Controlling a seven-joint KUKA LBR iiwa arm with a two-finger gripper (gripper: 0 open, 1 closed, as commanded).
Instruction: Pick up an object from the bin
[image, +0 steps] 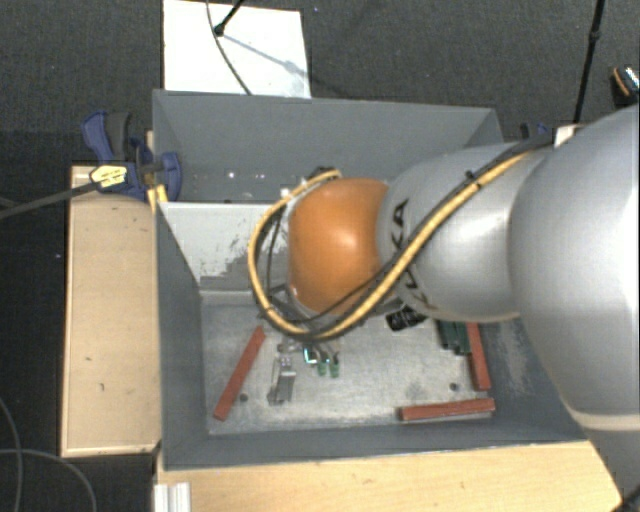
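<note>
Camera view: the gripper (298, 357) is seen low over the floor of the bin (180, 330), left of its middle, under the orange cover (335, 255) and looped cables (262, 262) of the arm (520, 250). Whether the claw is spread or pressed together cannot be told, and nothing is seen pinched in it. A small green piece (328, 366) is found just beside the gripper on its right, its short length set roughly up and down the view; its ends are too small to be told apart. A grey metal bit (283, 385) is seen just below the gripper, its long axis also up and down; whether it lies loose or belongs to the gripper cannot be told. A red-brown left stick (240, 375) is laid aslant near the left wall, its upper end toward the gripper, its lower end near the front-left corner. Bare floor is left between the green piece and a front stick (446, 408), laid along the front wall at the right. A right stick (479, 358) is set up and down near the right wall, with a green block (455, 337) beside it, partly hidden by the arm.
</note>
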